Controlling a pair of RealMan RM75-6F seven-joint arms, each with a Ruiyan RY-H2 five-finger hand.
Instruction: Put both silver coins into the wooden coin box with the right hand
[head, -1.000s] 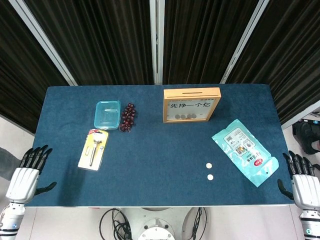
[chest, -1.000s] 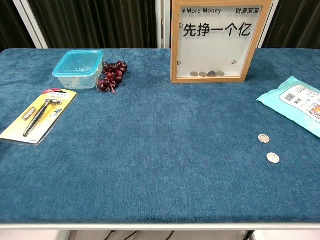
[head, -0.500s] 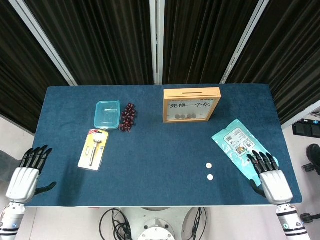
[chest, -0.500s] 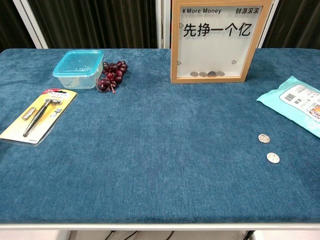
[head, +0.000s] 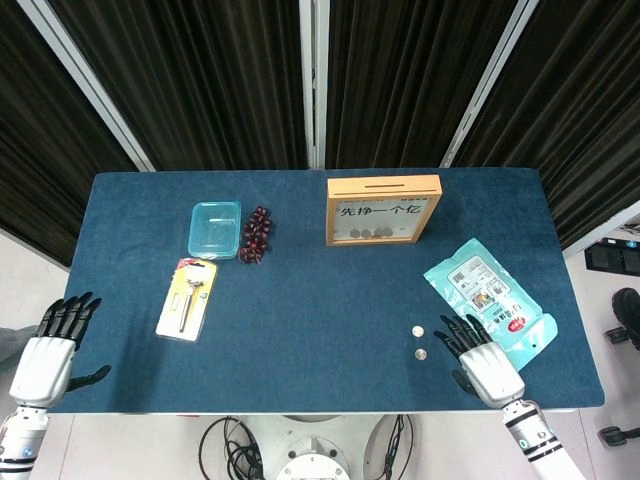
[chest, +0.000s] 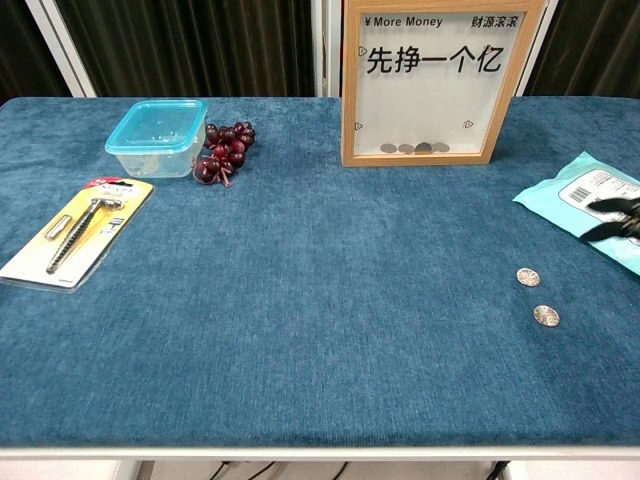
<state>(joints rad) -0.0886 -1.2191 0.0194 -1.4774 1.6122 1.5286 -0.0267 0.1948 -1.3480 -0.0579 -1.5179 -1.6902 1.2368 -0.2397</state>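
My right hand (head: 487, 362) hovers beside two coins (head: 420, 342) on bench (head: 320, 300), fingers (head: 452, 333) apart, empty, ready to pinch. Coin box (head: 383, 210) upright at far edge. Left hand (head: 45, 352) parked off bench, fingers apart.

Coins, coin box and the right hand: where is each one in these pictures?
Coins (head: 419, 331) (head: 421, 353): head view, face of each coin.
Coin box (chest: 430, 155): chest view, lower wooden frame.
Right hand (head: 487, 366): head view, back of the hand.

Blue table (head: 320, 300) w/ coins (head: 420, 342), box (head: 383, 210), grapes (head: 257, 234).
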